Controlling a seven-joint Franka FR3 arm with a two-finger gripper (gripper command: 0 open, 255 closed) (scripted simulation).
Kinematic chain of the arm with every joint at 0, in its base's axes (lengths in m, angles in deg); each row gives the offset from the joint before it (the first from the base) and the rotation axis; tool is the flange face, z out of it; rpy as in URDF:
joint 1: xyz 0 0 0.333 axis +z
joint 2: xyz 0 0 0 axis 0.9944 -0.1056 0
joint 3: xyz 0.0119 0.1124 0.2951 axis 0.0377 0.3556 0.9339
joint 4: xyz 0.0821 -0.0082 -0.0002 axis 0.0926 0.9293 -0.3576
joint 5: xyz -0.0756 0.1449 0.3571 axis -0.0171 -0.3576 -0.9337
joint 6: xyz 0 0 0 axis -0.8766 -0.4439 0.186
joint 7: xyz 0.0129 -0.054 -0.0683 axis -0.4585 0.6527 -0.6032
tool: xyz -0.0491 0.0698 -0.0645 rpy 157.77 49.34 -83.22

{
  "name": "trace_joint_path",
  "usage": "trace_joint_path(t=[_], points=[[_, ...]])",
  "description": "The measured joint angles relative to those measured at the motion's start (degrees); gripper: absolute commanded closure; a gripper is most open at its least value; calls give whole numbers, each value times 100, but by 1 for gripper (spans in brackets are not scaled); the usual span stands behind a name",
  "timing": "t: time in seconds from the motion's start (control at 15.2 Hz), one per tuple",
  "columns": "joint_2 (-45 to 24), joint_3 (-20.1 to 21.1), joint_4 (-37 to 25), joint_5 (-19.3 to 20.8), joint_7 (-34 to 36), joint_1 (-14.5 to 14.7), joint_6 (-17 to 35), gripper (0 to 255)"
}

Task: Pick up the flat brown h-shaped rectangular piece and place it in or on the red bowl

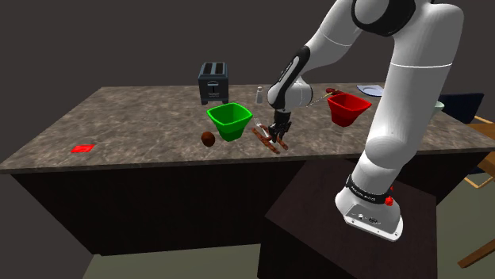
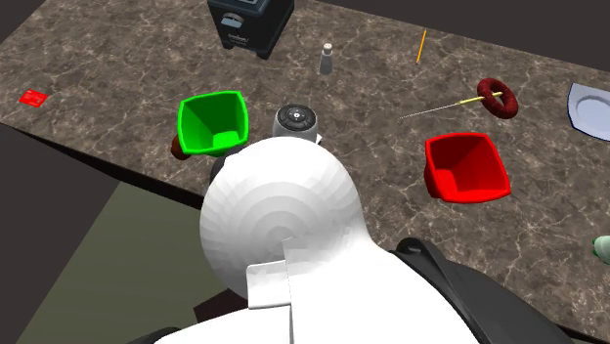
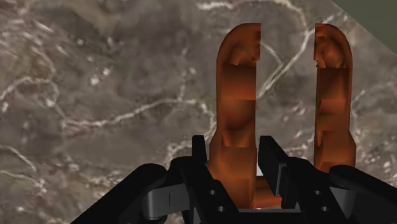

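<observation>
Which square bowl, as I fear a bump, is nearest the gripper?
The green square bowl, beside the black gripper clasping the flat brown H-shaped piece; the red square bowl stands farther off.

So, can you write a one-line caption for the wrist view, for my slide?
Black pincer clasping one bar of the brown H-shaped piece above the marbled counter.

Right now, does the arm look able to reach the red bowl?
Probably yes: its fingers clasp the brown piece, and the counter between it and the red bowl looks bare; the green bowl stands on the other side.
</observation>
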Motion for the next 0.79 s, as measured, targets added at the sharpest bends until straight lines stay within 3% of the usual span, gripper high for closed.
trace_joint_path(t=[0.33,0.79], points=[[0,0,-2,-2,-2,0,5,255],[518,-132,39,423,334,48,-442,255]])
